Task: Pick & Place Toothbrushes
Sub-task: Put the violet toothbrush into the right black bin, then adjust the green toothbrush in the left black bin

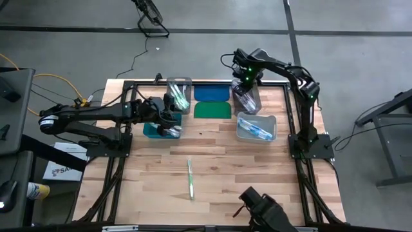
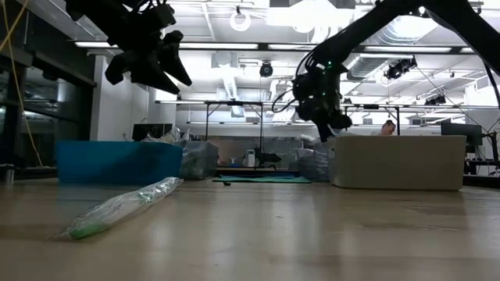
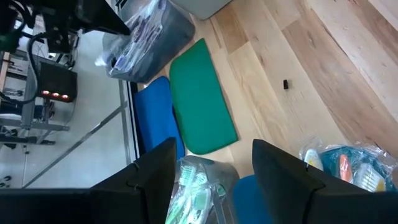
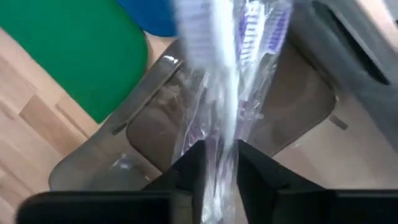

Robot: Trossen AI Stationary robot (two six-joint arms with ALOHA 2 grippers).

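Observation:
My right gripper (image 1: 246, 82) points down over a clear bin (image 1: 248, 102) at the far right and is shut on a wrapped toothbrush with purple bristles (image 4: 219, 93). More purple toothbrushes (image 4: 258, 25) lie in that bin. My left gripper (image 3: 211, 180) hangs open and empty above a clear bin of green toothbrushes (image 1: 179, 94) and a teal bin (image 1: 161, 130). One wrapped green toothbrush (image 1: 190, 178) lies flat on the table near the front. Another clear bin (image 1: 256, 127) holds blue toothbrushes. My right gripper pinches the wrapped toothbrush near its handle end (image 4: 219, 155) between its two fingers (image 4: 193, 168). The fingers come from above and point down. The toothbrush sticks out from them, bristle end up, over the open clear bin (image 4: 298, 112); whether it touches the bin's contents I cannot tell.
A blue lid (image 1: 212, 93) and a green lid (image 1: 212, 110) lie flat between the far bins. A small dark speck (image 3: 285, 84) lies on the wood. The near half of the table (image 1: 257, 174) is bare wood around the lone toothbrush. A black frame rail (image 1: 299, 122) edges the table.

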